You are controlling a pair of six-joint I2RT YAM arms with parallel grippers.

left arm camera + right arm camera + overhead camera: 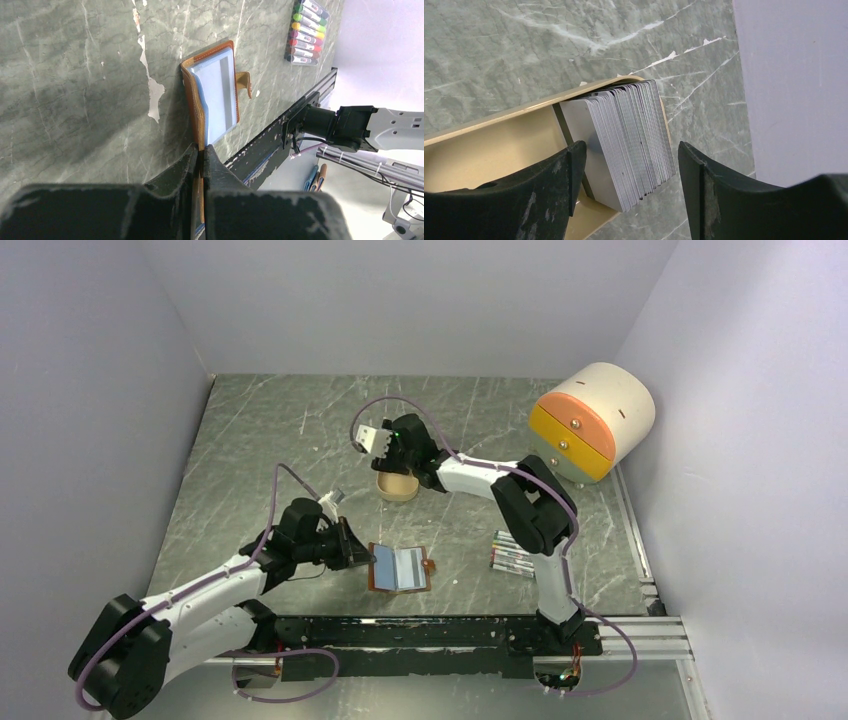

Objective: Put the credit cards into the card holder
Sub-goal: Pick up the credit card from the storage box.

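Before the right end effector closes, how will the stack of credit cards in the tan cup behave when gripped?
The credit cards look thin, smooth and loosely fanned, so the stack will probably slide apart rather than lift as one block. Each card seems stiff and light. The tan cup may shift if pushed.

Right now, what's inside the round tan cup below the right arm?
A thick stack of grey-white plastic cards stands on edge in the round tan cup, against its wall. The cup floor beneath the stack and most card faces are covered.
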